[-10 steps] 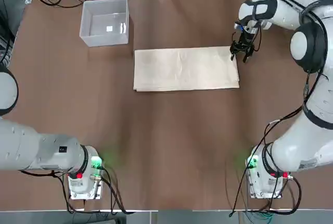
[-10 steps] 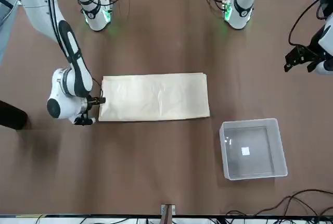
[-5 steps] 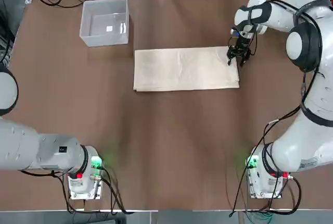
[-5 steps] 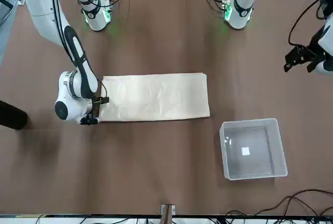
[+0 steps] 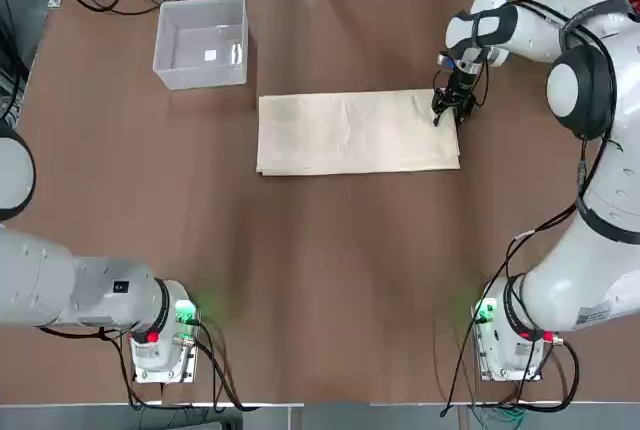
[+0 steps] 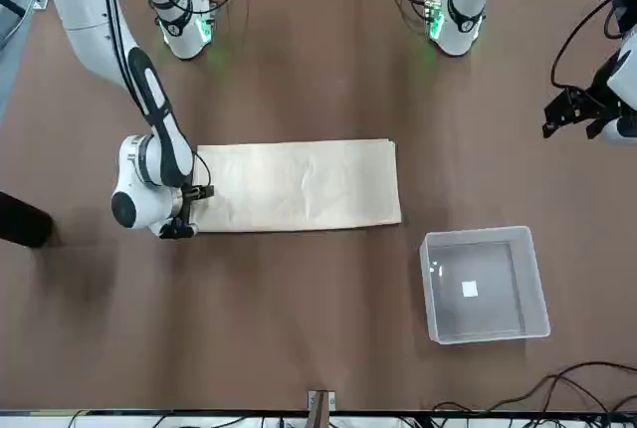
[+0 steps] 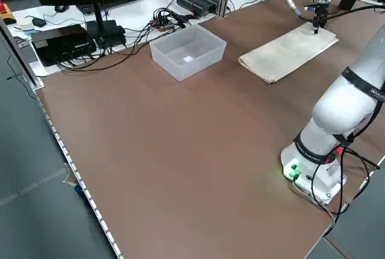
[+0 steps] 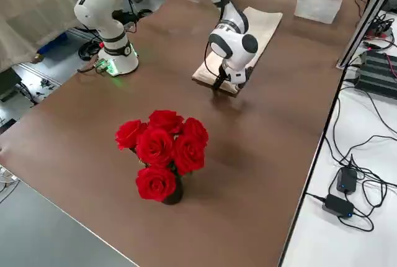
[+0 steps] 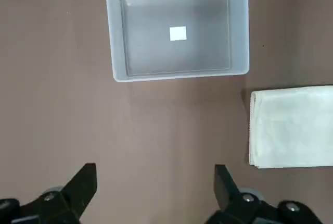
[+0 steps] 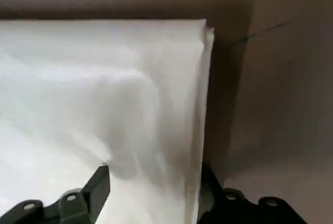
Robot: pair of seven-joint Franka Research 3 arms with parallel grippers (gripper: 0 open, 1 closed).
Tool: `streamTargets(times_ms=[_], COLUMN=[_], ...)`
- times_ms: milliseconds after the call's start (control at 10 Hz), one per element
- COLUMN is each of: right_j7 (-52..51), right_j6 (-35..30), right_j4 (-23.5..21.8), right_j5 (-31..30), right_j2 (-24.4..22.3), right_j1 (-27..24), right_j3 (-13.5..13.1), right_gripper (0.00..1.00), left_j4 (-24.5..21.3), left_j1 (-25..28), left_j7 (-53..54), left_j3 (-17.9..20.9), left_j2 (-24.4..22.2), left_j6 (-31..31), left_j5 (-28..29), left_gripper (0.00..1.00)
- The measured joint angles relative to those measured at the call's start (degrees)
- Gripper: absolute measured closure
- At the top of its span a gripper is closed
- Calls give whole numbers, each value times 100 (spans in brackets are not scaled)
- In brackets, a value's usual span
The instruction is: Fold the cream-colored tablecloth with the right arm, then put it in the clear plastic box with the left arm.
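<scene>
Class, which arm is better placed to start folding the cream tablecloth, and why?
The right arm: the right gripper is already down at the far right corner of the cream-colored tablecloth, fingers straddling its edge. The left gripper hangs off to the side, near neither cloth nor clear plastic box.

So the whole setup sits on a brown table [image 5: 330,270]. Lying flat on it is the cream-colored tablecloth [image 5: 355,132], already folded into a long rectangle. The clear plastic box [image 5: 201,42] stands off its far left corner, apart from it. A vase of red roses [image 8: 162,152] stands near the right edge.
</scene>
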Motion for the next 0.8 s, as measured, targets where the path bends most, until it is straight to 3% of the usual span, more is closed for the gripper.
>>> streamTargets(times_ms=[100, 300, 600, 800], right_j7=[0, -1, -1, 0], right_j6=[-4, -3, -3, -6], right_j4=[4, 5, 23, 36], right_j5=[0, 4, 21, 38], right_j2=[-4, -4, -5, -15], right_j1=[-3, -7, -6, 0], right_j3=[-40, -48, -31, -13], right_gripper=[42, 62, 74, 90], left_j4=[-3, -5, -10, -10], left_j1=[0, 0, 0, 0], left_j7=[0, 0, 0, 0], left_j3=[0, 0, 0, 0], left_j2=[15, 35, 50, 55], left_j6=[-1, -1, -1, -1], left_j5=[0, 0, 0, 0], left_gripper=[0, 0, 0, 0])
